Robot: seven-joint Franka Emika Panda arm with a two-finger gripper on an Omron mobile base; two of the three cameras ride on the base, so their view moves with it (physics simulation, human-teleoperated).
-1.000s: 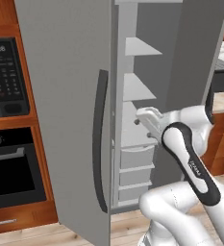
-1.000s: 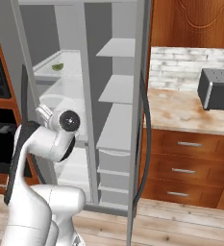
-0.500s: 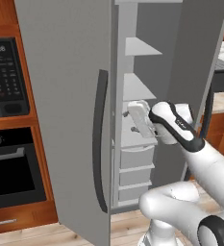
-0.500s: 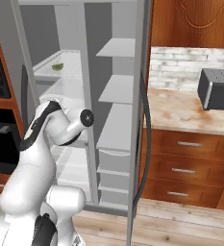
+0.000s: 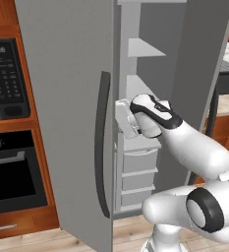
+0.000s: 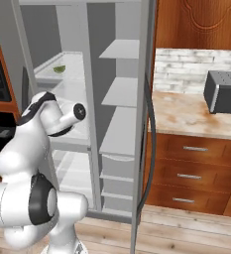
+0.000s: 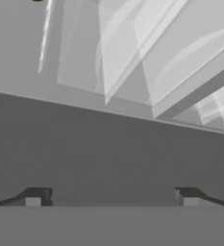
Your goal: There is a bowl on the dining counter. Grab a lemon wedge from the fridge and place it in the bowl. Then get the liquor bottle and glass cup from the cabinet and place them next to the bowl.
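The fridge (image 5: pixel 67 98) stands open. A small green lemon wedge (image 6: pixel 59 69) lies on an upper glass shelf at the left of its inside. My gripper (image 7: pixel 111 201) is open, with nothing between its two dark fingertips (image 7: pixel 34 199). It faces a dark band with pale shelves beyond. In the left base view my hand (image 5: pixel 124 118) sits at mid height just inside the fridge opening, beside the door's edge and well below the wedge's shelf. The bowl, liquor bottle, glass cup and cabinet are out of view.
The open fridge door with its dark handle (image 5: pixel 102 142) stands close on the arm's left. A microwave (image 5: pixel 3 78) and an oven (image 5: pixel 13 172) lie beyond it. To the right are a counter with a dark appliance (image 6: pixel 225 92) and wooden drawers (image 6: pixel 189 158).
The arm has shifted the hand slightly left and up at the fridge opening. The jaws stayed open.
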